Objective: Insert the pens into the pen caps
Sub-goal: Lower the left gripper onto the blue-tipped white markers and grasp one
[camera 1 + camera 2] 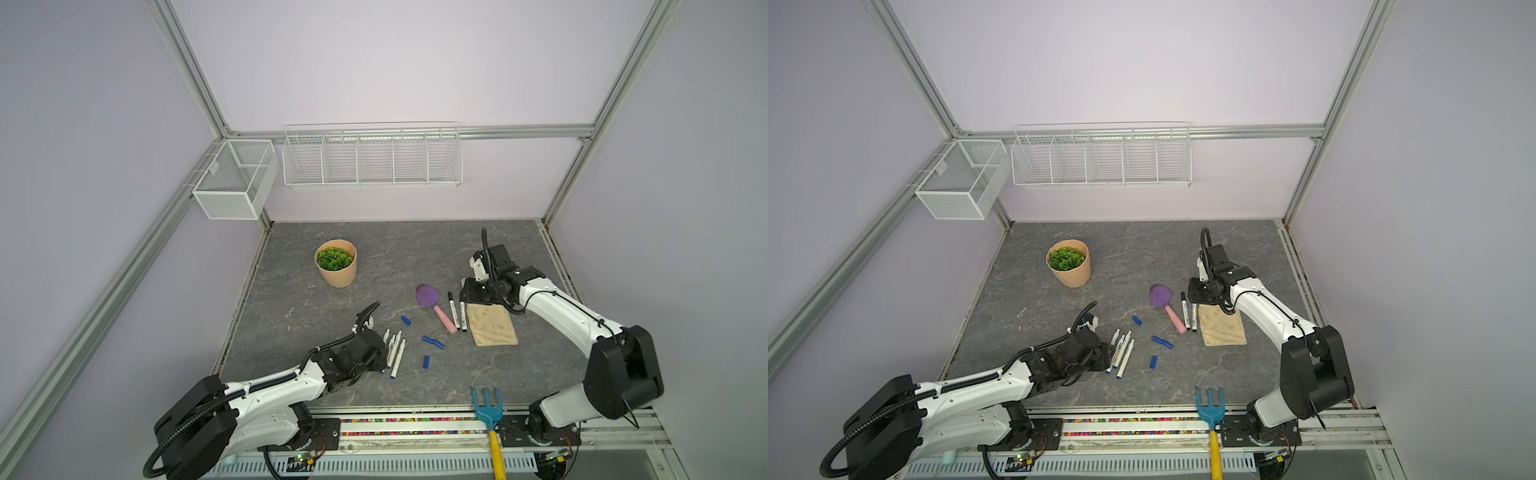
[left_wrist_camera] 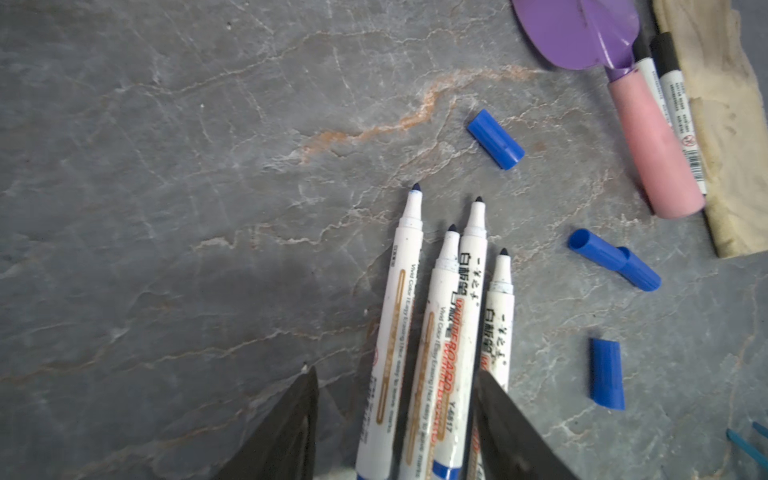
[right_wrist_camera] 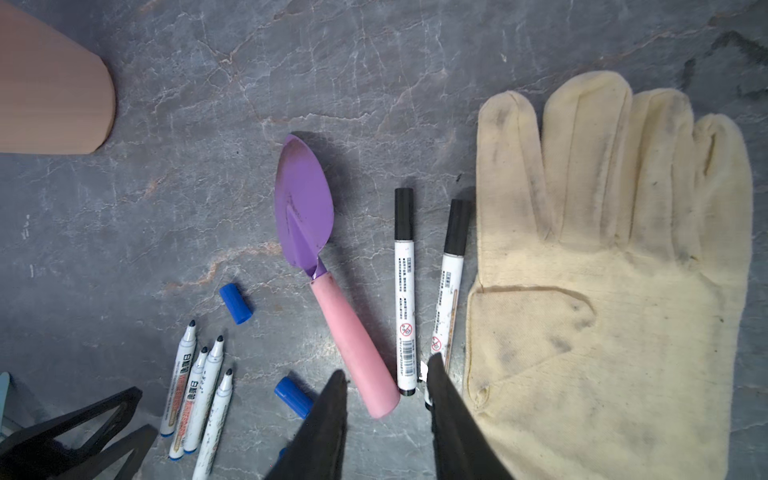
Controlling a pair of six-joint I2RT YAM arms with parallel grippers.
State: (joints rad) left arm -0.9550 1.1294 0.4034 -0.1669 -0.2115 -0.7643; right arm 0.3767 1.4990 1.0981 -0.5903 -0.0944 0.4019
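4 slim pens (image 2: 463, 332) (plastic cyl.)

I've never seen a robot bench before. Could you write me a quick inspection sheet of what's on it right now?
Surface: grey stone-look tabletop; no spills seen.
Job's things: four uncapped pens bunched together; four blue caps loose, two of them touching end to end; two black-capped pens between the trowel and the glove.
Clutter: plant pot, trowel, glove, blue rake at the front edge.
Grippers: left gripper open, pens lying between its jaws; right gripper open, holding nothing.
Cables: a black hose loops above each wrist.
Surroundings: two white wire baskets on the walls; nothing seen inside.
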